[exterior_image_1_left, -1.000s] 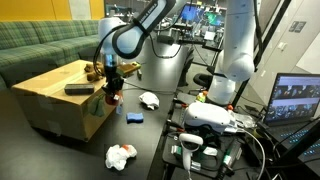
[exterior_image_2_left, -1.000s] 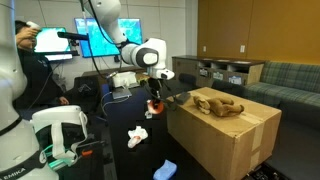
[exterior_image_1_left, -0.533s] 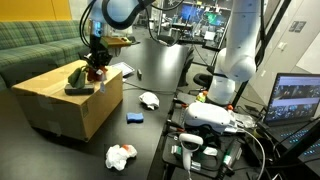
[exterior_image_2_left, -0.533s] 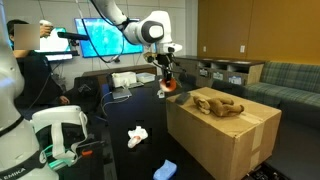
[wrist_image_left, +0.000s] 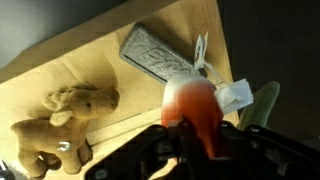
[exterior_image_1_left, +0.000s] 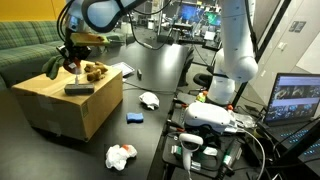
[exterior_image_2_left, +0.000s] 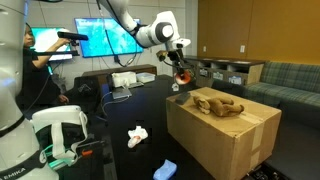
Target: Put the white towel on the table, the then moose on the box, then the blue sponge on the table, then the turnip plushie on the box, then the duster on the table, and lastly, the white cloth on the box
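My gripper [exterior_image_1_left: 70, 57] is shut on the orange turnip plushie [wrist_image_left: 192, 105] and holds it above the cardboard box [exterior_image_1_left: 60, 108], near the box's front edge. It also shows in an exterior view [exterior_image_2_left: 180, 72] with the turnip [exterior_image_2_left: 183, 81] hanging under it. The brown moose [exterior_image_1_left: 95, 72] lies on the box top [exterior_image_2_left: 225, 140] and shows in the wrist view [wrist_image_left: 60, 125]. The grey duster [exterior_image_1_left: 80, 89] lies on the box near its front edge [wrist_image_left: 155, 55]. The blue sponge [exterior_image_1_left: 134, 118] lies on the dark table. One white cloth piece [exterior_image_1_left: 149, 99] lies behind it, another [exterior_image_1_left: 121, 155] nearer the front.
The white base of my own arm [exterior_image_1_left: 235, 60] and a laptop [exterior_image_1_left: 295, 100] stand beside the table. A green sofa [exterior_image_1_left: 30, 45] is behind the box. A person [exterior_image_2_left: 25, 60] sits by monitors [exterior_image_2_left: 110, 40].
My gripper rose with the turnip plushie from the box's front side at table height, then moved up and across over the box top past the moose.
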You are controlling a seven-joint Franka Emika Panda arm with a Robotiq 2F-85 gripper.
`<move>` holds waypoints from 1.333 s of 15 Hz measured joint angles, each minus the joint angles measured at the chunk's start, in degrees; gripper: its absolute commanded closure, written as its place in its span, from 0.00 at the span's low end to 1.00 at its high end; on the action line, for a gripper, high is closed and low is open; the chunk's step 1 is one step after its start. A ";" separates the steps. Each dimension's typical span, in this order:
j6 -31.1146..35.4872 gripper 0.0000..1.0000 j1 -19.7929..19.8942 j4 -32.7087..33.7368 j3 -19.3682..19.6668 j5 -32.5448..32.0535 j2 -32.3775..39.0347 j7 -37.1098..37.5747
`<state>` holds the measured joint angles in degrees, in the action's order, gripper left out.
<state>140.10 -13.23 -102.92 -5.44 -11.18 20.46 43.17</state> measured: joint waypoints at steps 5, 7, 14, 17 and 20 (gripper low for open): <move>5.23 0.96 -4.85 12.17 4.75 -2.48 12.27 3.95; 6.53 0.96 -6.98 17.67 7.20 -3.33 17.47 5.15; 6.14 0.96 -11.56 35.49 15.43 -3.65 32.47 9.18; 3.32 0.96 -11.57 41.95 17.80 -3.65 37.43 10.84; -0.27 0.52 -11.54 46.83 18.96 -3.65 40.30 11.59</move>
<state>139.82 -24.77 -56.09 13.52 -14.83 60.76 54.76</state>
